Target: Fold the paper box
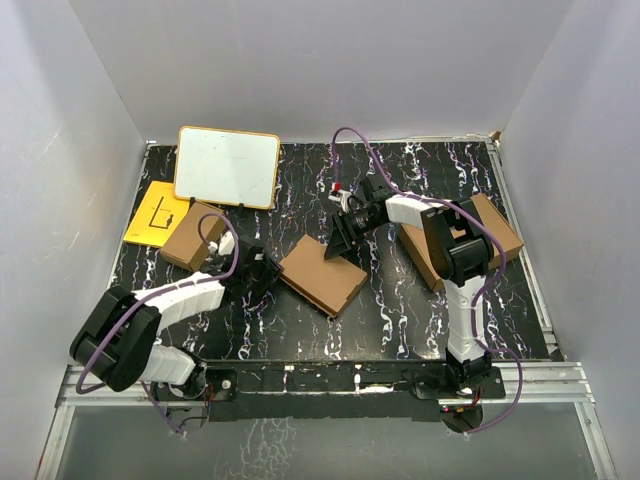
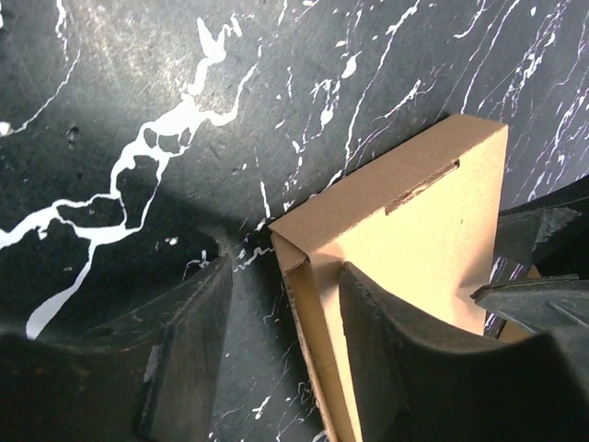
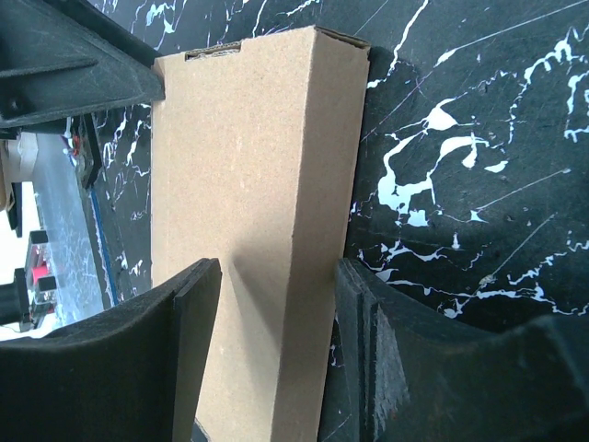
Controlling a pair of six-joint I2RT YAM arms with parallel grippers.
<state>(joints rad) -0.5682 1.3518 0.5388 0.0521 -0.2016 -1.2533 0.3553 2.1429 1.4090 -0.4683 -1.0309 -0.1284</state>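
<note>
The paper box lies closed and flat on the black marbled table, mid-view from above. My left gripper is at its left corner. In the left wrist view that gripper stands open astride the box's corner wall, one finger over the lid and the other apart over the table. My right gripper is at the far edge. In the right wrist view it is open astride the long edge of the box, with one finger beside the side wall.
A whiteboard leans at the back left, with a yellow sheet and a small chunky brown box near it. A larger brown box lies under the right arm. White walls close in the table on three sides.
</note>
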